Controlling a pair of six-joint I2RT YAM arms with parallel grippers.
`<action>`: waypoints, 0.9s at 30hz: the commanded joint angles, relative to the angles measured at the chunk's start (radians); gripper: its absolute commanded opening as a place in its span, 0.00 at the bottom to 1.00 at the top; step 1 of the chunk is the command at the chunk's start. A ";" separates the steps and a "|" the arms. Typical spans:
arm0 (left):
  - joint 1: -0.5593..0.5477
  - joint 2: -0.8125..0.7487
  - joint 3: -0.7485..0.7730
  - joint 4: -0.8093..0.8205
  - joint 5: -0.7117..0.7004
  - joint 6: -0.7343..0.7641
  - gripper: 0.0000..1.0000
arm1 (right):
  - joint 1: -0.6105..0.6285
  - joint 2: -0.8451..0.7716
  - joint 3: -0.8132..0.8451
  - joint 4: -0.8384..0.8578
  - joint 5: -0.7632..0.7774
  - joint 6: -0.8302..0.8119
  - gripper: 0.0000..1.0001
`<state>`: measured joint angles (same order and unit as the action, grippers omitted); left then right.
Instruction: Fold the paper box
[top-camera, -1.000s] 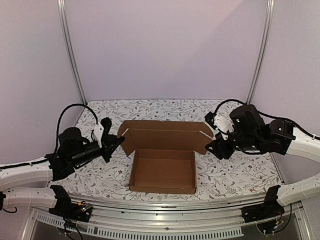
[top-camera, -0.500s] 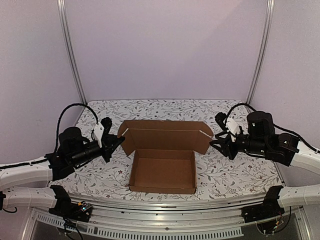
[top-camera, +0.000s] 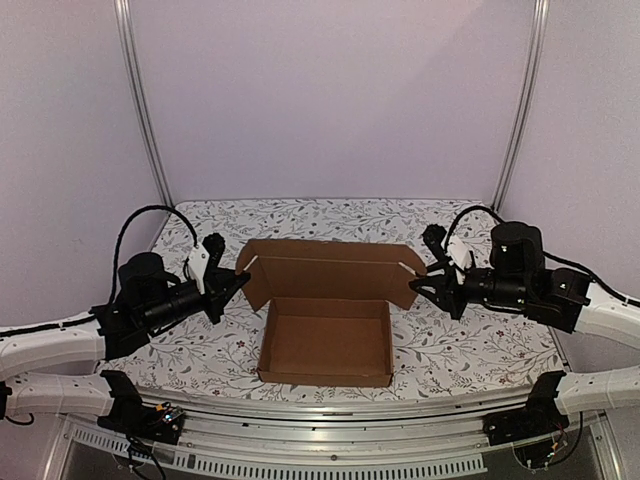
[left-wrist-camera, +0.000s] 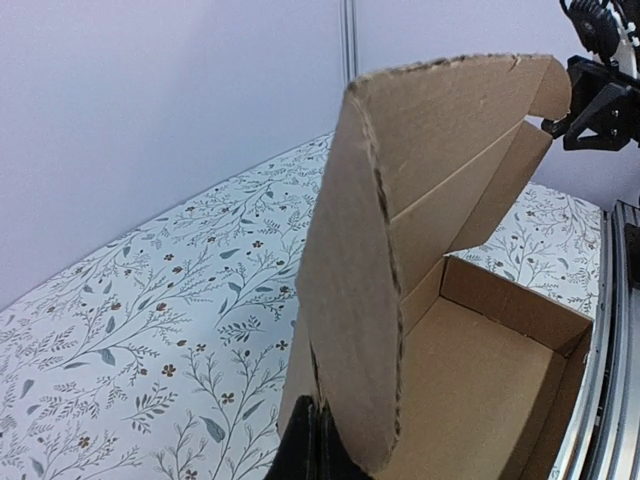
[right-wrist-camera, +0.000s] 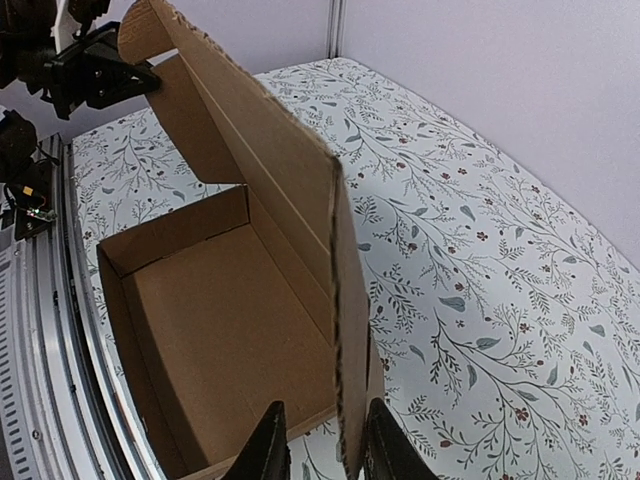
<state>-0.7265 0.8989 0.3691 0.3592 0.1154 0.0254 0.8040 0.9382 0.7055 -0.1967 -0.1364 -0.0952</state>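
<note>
The paper box (top-camera: 325, 340) is a brown cardboard tray in the middle of the table, with its lid (top-camera: 330, 268) standing upright at the back. My left gripper (top-camera: 238, 281) is shut on the lid's left side flap (left-wrist-camera: 350, 300), and its fingers (left-wrist-camera: 320, 440) pinch the flap's lower edge. My right gripper (top-camera: 421, 283) is at the lid's right side flap (right-wrist-camera: 345, 330). Its jaws straddle the flap's edge, which lies close to the right finger (right-wrist-camera: 385, 445). A gap shows on the side of the left finger (right-wrist-camera: 268, 445).
A floral cloth (top-camera: 470, 345) covers the table. A metal rail (top-camera: 330, 435) runs along the near edge. Two upright frame posts (top-camera: 145, 110) stand at the back corners, in front of plain walls.
My right arm has swung left to the lid's right flap, and its jaws have narrowed around the flap. The left arm and the box have not moved.
</note>
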 joint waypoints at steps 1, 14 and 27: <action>-0.016 0.012 0.020 -0.044 -0.005 -0.014 0.00 | -0.004 0.010 -0.030 0.008 0.050 0.002 0.24; -0.016 0.016 0.027 -0.053 -0.009 -0.016 0.00 | -0.004 0.016 -0.039 0.009 0.074 -0.003 0.13; -0.022 0.062 0.099 -0.139 -0.028 -0.128 0.00 | -0.003 0.006 -0.031 0.041 0.053 0.059 0.00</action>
<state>-0.7269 0.9302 0.4198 0.3115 0.0978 -0.0235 0.8036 0.9508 0.6750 -0.1783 -0.0799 -0.0834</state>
